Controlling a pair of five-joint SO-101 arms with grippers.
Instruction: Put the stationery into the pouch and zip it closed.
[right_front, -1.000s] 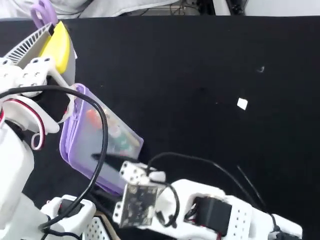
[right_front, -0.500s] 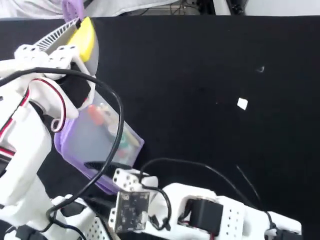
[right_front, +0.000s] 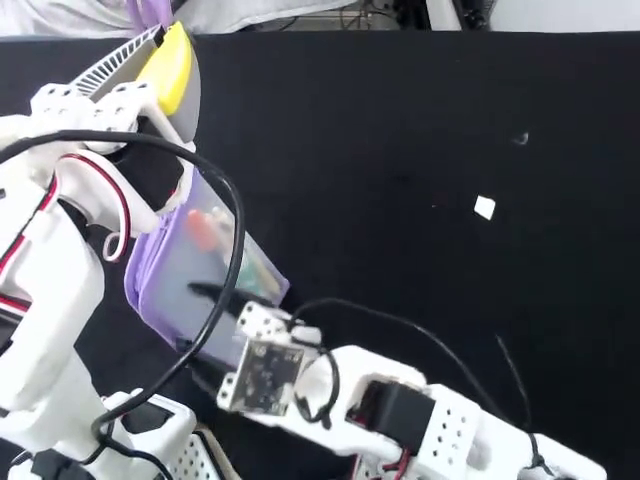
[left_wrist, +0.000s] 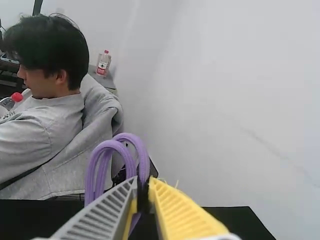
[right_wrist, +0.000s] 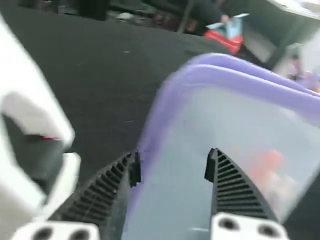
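**Change.** Against half a second earlier, the right arm at the near edge of the table (right_front: 400, 120) has advanced. Seen from above, its wrist board now overlaps the near end of the pouch (right_front: 195, 280), where before it stood short of it. Over the full second the left arm has swung toward the table's middle, carrying the left gripper (left_wrist: 143, 187) and the pouch's far end with it. In the last half second it has hardly shifted. The pouch hangs tilted along the table's left side, far end raised.

**Between views.** The right wrist view shows the right gripper (right_wrist: 172, 165) spread, with one black finger outside the pouch's purple rim and the other over its translucent face. The high view gives a single dark finger lying across the pouch. The left wrist view makes the far grip plain: the grey and yellow fingers are pressed together on the purple loop (left_wrist: 116, 157) at the pouch's far end, and the loop stands above the fingertips. In the high view the stationery (right_front: 205, 230) reads as orange and green shapes inside the pouch, and in the right wrist view as an orange smear. The high view also shows a white scrap (right_front: 484, 207) lying well apart on the right of the table.

**Hidden.** The right arm and a black cable (right_front: 225, 260) cover the pouch's near end, and whether the zip is open cannot be told. The stationery pieces are too blurred to name. The loop is cut off at the high view's far edge.
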